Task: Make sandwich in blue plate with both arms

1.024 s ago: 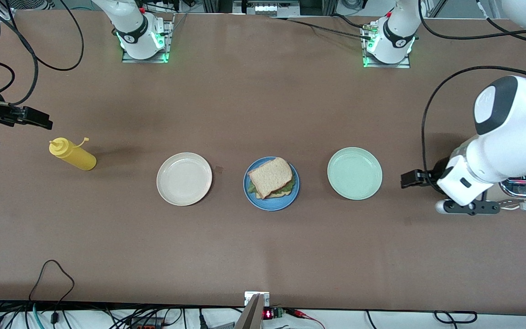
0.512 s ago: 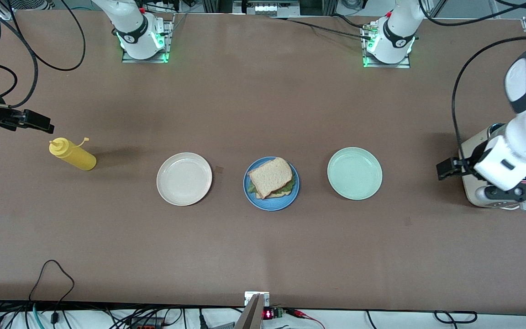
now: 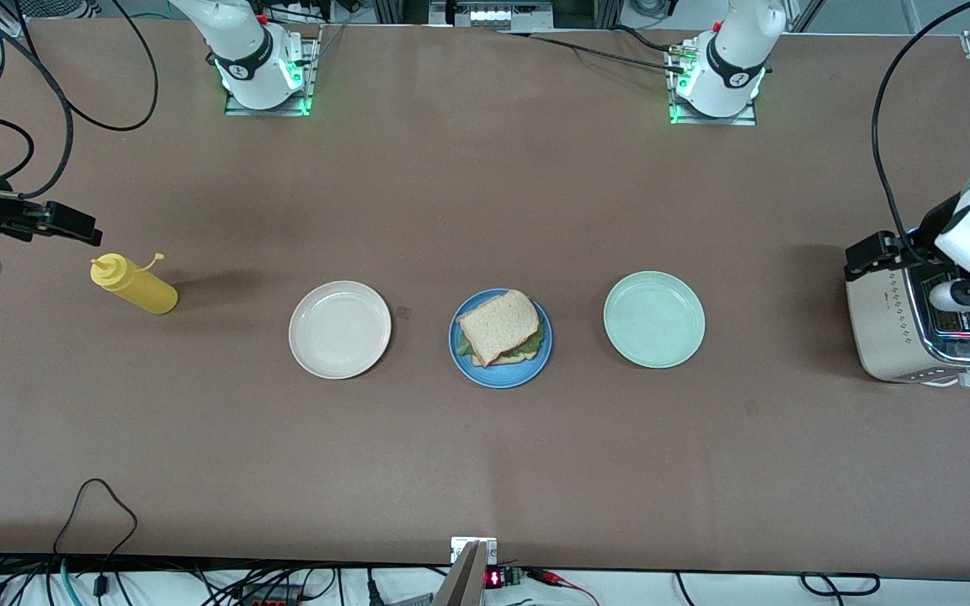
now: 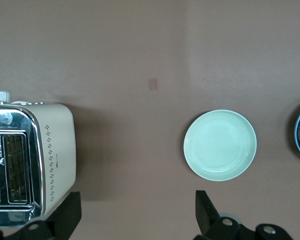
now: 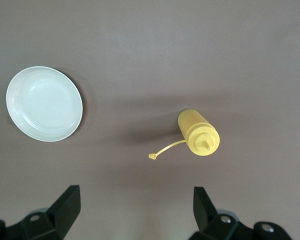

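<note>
The sandwich [image 3: 501, 326], tan bread over green lettuce, lies on the blue plate [image 3: 502, 380] at the middle of the table. That plate's edge [image 4: 298, 135] also shows in the left wrist view. My left gripper [image 3: 871, 255] hangs open over the toaster's inner edge at the left arm's end of the table, with nothing between its fingers [image 4: 137, 200]. My right gripper [image 3: 64, 220] hangs open and empty above the table at the right arm's end, just past the yellow bottle; the right wrist view shows bare table between its jaws [image 5: 136, 195].
A beige plate [image 3: 339, 329] and a pale green plate [image 3: 653, 319] flank the blue one, both bare. A yellow squeeze bottle [image 3: 133, 284] stands upright. A steel toaster [image 3: 914, 337] stands at the left arm's end. A black cable [image 3: 98, 505] loops near the front edge.
The left arm has swung away from the pale green plate toward its end of the table, uncovering the toaster. The right gripper has barely shifted. The sandwich has not moved.
</note>
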`<state>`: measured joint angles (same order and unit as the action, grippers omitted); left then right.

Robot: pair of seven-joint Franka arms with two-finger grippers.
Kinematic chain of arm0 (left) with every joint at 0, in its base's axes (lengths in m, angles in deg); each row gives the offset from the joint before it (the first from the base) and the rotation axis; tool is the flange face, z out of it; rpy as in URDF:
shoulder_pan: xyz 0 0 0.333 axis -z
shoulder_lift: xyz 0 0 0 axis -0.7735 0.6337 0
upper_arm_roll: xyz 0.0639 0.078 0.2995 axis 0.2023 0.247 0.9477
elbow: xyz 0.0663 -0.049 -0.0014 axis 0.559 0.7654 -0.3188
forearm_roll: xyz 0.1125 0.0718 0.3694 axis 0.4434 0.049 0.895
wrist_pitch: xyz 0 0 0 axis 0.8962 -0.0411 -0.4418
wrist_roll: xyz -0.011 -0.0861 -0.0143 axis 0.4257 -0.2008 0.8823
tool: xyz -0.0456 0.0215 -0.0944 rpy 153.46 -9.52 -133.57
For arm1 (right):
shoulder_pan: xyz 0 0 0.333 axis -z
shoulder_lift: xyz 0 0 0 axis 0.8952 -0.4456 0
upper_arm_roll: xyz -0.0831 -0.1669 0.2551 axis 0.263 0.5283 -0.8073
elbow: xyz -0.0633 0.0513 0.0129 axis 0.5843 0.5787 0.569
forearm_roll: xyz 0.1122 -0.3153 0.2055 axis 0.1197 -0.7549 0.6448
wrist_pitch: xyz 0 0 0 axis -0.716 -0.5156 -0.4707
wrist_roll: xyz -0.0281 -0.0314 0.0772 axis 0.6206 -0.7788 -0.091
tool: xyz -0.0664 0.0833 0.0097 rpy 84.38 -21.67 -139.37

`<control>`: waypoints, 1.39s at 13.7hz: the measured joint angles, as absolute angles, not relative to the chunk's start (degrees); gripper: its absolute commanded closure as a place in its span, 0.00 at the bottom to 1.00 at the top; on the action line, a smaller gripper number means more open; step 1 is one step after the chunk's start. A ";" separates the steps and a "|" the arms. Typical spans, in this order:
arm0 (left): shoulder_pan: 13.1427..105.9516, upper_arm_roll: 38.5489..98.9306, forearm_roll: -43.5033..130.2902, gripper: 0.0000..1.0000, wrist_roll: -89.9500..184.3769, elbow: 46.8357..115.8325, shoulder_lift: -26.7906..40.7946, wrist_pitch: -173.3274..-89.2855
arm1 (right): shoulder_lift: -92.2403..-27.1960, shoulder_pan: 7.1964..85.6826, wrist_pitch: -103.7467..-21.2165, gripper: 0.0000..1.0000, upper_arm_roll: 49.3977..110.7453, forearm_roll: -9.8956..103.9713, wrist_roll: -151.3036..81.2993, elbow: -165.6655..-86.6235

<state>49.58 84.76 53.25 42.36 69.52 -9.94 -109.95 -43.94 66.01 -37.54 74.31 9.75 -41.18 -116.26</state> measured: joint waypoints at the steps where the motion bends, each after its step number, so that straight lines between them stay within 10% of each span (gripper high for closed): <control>1: 49.65 84.65 53.25 0.00 42.38 70.90 -10.90 -109.94 | -43.94 65.97 -37.54 0.00 74.22 9.75 -41.18 -116.26; 19: 49.61 83.47 53.24 0.00 44.44 80.89 -16.90 -112.25 | -43.94 65.94 -37.57 0.00 74.22 9.69 -41.18 -116.26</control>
<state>49.61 83.47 53.24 44.44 80.89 -16.90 -112.25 -43.94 65.94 -37.57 74.22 9.69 -41.18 -116.26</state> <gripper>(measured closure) 0.000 0.000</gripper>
